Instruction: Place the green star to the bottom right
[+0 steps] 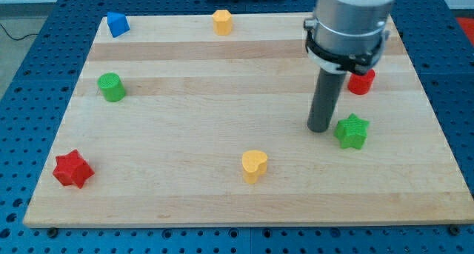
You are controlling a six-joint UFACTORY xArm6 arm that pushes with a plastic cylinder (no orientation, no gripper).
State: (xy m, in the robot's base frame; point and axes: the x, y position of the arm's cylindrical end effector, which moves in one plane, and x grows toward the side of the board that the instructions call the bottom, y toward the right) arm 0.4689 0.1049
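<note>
In the camera view, a pale wooden tabletop [222,106] lies on a blue perforated base [29,84]. The arm comes down from the view's top right as a wide grey cylinder with a black collar, narrowing to a dark rod. My tip [320,129] rests on the board just to the left of the green star [352,131], very close to it; whether the two touch cannot be told. The arm carries no jaws, only this rod, and it has hold of nothing.

The green star sits in the right half of the board, a little below mid-height, well apart from the bottom right corner. Above it, partly hidden behind the arm's collar, is a red block [362,82] whose shape is not clear.

A yellow heart [254,165] stands near the bottom edge, around the middle. A red star [72,169] is at the bottom left. A green cylinder [112,87] sits at the left side, a blue block [117,24] at the top left corner, and an orange-yellow block [222,21] at the top edge.
</note>
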